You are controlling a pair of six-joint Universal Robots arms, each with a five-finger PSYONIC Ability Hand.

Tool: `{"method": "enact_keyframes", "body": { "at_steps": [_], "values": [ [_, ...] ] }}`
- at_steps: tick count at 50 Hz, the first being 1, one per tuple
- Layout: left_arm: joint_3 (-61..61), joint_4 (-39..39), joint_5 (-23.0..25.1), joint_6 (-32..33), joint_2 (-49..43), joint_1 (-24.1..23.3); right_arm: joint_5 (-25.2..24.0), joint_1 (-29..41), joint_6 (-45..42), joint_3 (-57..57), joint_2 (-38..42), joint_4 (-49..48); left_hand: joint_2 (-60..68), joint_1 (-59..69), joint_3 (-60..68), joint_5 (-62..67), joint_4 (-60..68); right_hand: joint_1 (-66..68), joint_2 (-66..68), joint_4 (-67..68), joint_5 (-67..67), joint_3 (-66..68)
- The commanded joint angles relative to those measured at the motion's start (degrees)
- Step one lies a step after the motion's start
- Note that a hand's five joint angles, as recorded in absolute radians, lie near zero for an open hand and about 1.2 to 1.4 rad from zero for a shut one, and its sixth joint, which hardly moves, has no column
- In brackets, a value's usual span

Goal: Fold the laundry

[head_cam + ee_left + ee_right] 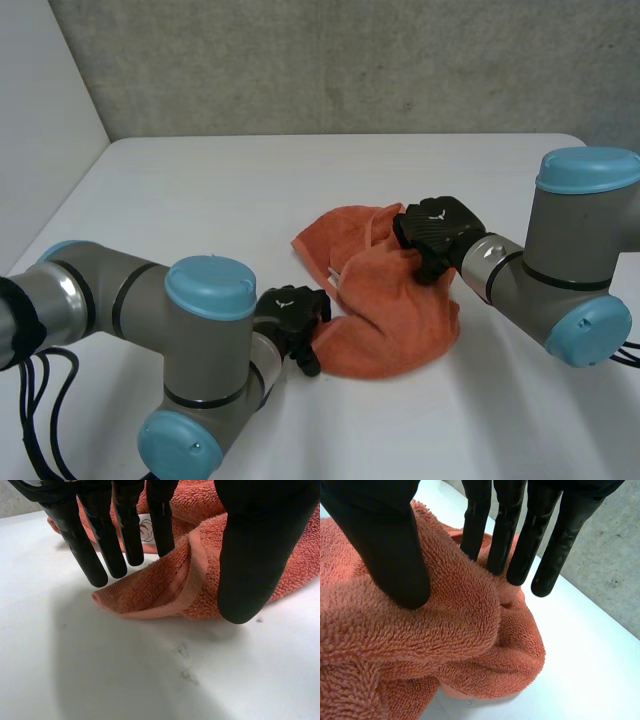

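An orange towel [390,320] lies crumpled in the middle of the white table [200,200]. My left hand [292,315] is at the towel's near left corner. In the left wrist view the hemmed corner of the towel [150,590] rises as a fold between the thumb [255,555] and the straight fingers [161,525], which are still open around it. My right hand [435,232] sits on the towel's far right part. In the right wrist view a thick ridge of the towel [445,645] is squeezed between the thumb [380,540] and the fingers [500,540].
A small white label [146,530] shows on the towel behind my left hand's fingers. A grey wall [350,60] stands behind the table's far edge. Bare table lies on every side of the towel.
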Motion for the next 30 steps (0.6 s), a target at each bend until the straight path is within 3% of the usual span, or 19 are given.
{"method": "enact_keyframes", "body": {
  "at_steps": [1,2,3,14,19,20,21,24,25,29,30],
  "values": [
    [0.3,0.4,-0.3,0.0,-0.5,-0.2,0.7,0.0,0.0,0.0,-0.1,-1.1,35.7,35.9,35.5,36.0,36.0,40.2,33.4,32.6,34.8,32.6],
    [0.5,0.7,-0.4,0.2,-0.2,-0.2,0.7,0.0,0.0,0.0,-0.1,-1.1,46.2,46.4,46.1,46.5,46.5,40.2,33.4,32.6,34.8,32.7],
    [0.6,1.0,-0.5,0.4,0.0,-0.2,0.7,0.0,0.1,0.0,-0.1,-1.5,48.5,48.7,48.3,48.8,48.8,40.2,33.4,32.6,34.8,32.7],
    [0.6,4.6,-0.7,3.1,9.6,1.1,1.3,0.3,0.0,0.3,-6.6,-0.9,48.5,48.7,48.4,48.8,48.8,40.2,33.4,32.6,34.8,32.7],
    [0.0,4.7,-0.7,3.2,14.3,5.0,1.1,0.1,-2.0,-0.1,-10.7,13.3,48.5,48.7,48.4,48.8,48.8,40.2,33.4,32.6,34.8,32.7],
    [-0.3,4.7,-0.6,3.3,15.6,6.3,0.7,0.0,-2.7,-0.2,-11.1,17.2,48.5,48.7,48.4,48.8,48.8,40.2,33.4,32.6,34.8,32.7],
    [-0.4,4.7,-0.5,3.4,16.7,7.6,-0.2,0.2,-5.2,-0.4,-11.0,28.8,48.5,48.7,48.4,48.8,48.8,40.2,33.4,32.6,34.8,32.7],
    [-0.6,4.6,-0.5,4.2,17.5,10.0,-2.0,1.0,-7.9,-1.0,-10.5,37.8,48.5,48.7,48.4,48.8,48.8,40.2,33.4,32.6,34.8,32.7],
    [-0.6,4.5,-0.3,5.3,17.7,11.5,-4.0,2.3,-8.0,-2.8,-10.5,38.8,48.5,48.7,48.4,48.8,48.8,35.0,28.1,27.3,29.5,27.4],
    [-1.5,4.3,0.1,8.2,17.7,13.7,-4.9,3.9,-2.8,-7.2,-10.4,32.9,48.5,48.7,48.4,48.8,48.8,-12.7,-19.6,-20.4,-18.2,-20.3],
    [-2.0,4.3,0.1,8.6,17.7,13.9,-4.8,3.8,-0.7,-8.0,-10.4,31.3,48.5,48.7,48.4,48.8,48.8,-14.5,-21.4,-22.2,-20.0,-22.1]
  ]
}}
